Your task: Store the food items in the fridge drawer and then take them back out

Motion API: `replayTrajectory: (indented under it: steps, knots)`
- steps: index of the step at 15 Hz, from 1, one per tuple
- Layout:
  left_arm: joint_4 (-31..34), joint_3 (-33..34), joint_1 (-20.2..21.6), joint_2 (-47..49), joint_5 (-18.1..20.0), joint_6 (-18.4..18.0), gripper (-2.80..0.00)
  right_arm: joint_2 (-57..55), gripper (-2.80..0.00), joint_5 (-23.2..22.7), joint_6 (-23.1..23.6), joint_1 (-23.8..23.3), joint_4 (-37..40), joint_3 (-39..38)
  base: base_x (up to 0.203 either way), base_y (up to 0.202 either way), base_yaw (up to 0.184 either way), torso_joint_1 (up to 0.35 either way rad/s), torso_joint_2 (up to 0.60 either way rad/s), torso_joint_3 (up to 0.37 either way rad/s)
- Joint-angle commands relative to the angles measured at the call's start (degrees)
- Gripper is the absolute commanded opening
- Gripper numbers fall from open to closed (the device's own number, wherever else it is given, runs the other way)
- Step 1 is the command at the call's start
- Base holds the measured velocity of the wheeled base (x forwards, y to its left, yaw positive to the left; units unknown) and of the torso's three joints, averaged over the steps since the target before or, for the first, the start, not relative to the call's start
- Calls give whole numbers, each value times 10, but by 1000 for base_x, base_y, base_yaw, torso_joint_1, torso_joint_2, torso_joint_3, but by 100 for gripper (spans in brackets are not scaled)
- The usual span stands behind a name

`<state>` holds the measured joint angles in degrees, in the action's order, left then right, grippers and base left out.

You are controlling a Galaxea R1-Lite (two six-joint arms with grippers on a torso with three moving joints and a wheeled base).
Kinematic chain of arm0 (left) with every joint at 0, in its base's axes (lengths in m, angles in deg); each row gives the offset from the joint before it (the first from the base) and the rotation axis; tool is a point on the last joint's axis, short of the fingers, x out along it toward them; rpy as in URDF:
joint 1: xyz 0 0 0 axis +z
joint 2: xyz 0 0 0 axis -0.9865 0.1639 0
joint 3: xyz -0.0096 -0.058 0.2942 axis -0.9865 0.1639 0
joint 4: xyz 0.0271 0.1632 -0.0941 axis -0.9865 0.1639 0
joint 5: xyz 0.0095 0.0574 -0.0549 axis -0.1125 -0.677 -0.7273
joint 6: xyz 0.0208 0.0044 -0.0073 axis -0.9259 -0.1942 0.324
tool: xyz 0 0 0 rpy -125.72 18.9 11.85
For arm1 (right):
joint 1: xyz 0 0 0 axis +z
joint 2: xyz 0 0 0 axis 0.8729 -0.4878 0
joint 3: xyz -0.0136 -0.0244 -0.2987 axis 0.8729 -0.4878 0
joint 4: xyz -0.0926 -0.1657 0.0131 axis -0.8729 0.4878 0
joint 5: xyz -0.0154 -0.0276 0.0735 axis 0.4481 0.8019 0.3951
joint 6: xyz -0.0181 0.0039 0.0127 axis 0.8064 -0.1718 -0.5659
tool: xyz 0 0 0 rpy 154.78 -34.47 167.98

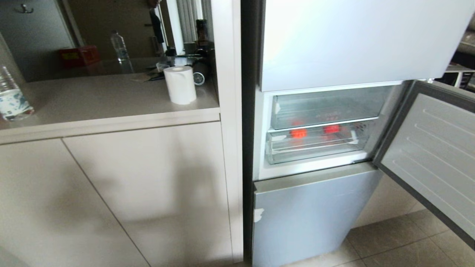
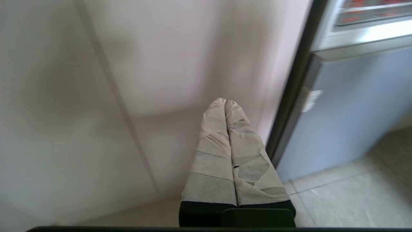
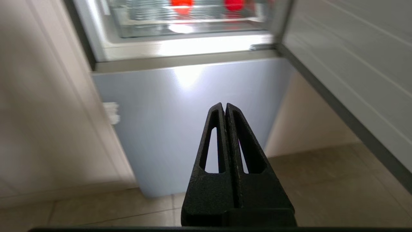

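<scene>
- Clear plastic describes the fridge drawer [image 1: 315, 144]: we judge it light and fairly stiff but brittle at its thin front wall, best taken by the top lip of that wall, pulled level
- Red food items show through the drawer front, one [image 1: 299, 133] toward the left and another [image 1: 331, 129] beside it to the right, apart from each other; their exact shape is blurred behind the plastic, and a fainter red patch above may be only a reflection
- We judge the fruit firm, smooth and somewhat slippery, moderately light, liable to roll on a ribbed floor; a grip across its widest girth looks safest, with modest force to avoid bruising
- Left gripper [image 2: 225, 102], wrapped in pale tape, hangs low before the cabinet front [image 2: 96, 96] with its jaws pressed together and nothing in them
- Right gripper [image 3: 223, 105], bare black, hangs low before the lower fridge panel [image 3: 193, 122], jaws likewise clenched and empty
- Middle fridge door [image 1: 434, 148] stands swung open to the right, leaving the compartment reachable
- Countertop [image 1: 104, 100] to the left carries a paper roll [image 1: 180, 84] and a water bottle [image 1: 11, 94]; tiled floor [image 1: 400, 241] lies below the fridge
- Room for approach looks adequate in front, though the open door narrows the right side
</scene>
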<state>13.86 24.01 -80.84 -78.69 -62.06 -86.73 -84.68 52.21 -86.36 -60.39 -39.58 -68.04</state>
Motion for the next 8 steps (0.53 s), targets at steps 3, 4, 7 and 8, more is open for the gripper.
replayTrajectory:
  steps: [3,4,7,8]
  knots:
    - [0,0,0,0,0,0,-280,1,-280,0,0,0,0,-1,0,-7,170,3,-3,2]
    - [0,1,0,0,0,0,-280,1,-280,0,0,0,0,-1,1,-11,179,0,5,5]
    - [0,0,0,0,0,0,-280,-3,-280,-1,2,-2,0,0,1,-9,162,4,6,3]
    - [0,1,0,0,0,0,-280,-21,-280,-1,2,-4,0,0,1,-6,116,2,2,-2]
